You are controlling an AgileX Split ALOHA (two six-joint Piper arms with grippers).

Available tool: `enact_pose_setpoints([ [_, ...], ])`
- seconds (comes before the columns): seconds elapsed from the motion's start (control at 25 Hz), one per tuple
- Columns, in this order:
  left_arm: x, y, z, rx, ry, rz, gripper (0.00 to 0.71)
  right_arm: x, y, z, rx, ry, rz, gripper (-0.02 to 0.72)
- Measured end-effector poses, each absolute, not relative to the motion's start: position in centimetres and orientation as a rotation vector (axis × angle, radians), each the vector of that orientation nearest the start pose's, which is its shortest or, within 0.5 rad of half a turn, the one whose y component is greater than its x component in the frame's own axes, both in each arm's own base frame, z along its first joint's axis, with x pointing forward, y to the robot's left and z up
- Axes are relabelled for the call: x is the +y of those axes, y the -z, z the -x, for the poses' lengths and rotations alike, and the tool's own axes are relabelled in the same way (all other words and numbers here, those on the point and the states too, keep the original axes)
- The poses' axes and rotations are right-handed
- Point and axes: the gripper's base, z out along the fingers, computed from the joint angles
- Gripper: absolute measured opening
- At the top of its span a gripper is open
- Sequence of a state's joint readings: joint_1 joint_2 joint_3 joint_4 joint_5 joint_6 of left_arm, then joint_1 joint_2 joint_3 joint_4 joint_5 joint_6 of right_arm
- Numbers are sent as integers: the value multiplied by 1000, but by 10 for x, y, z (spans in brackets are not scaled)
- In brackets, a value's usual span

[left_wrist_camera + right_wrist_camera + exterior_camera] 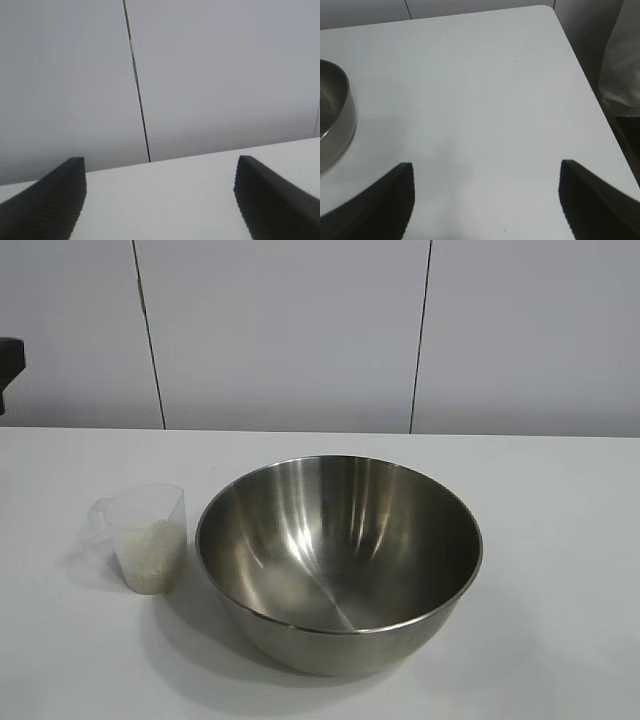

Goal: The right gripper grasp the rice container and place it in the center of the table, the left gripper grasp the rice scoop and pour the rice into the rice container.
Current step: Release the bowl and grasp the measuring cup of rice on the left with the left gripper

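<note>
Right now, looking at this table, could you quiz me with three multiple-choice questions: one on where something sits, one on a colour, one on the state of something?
1. Where is the plastic cup relative to the steel bowl, in the exterior view?
A. inside it
B. at its left
C. behind it

2. What colour is the rice?
A. white
B. brown
C. yellow

3. What is in the bowl?
A. rice
B. water
C. nothing

Answers: 1 B, the cup stands on the table left of the bowl. 2 A, white grains show through the clear cup. 3 C, only bare shiny metal shows inside.
</note>
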State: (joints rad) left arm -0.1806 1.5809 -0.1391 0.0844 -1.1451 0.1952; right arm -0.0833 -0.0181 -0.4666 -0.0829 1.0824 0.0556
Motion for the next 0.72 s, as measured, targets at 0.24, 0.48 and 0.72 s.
enact_pose_setpoints([
  [0.24, -46, -101, -201, 1931, 47, -499, 505, -6, -266, 5, 2075, 117, -148, 545],
  [0.48, -50, -86, -211, 1951, 43, -589, 475, -6, -266, 5, 2075, 117, -148, 545],
  [0.72, -53, -74, -225, 1964, 35, -600, 473, -6, -266, 5, 2075, 117, -148, 545],
])
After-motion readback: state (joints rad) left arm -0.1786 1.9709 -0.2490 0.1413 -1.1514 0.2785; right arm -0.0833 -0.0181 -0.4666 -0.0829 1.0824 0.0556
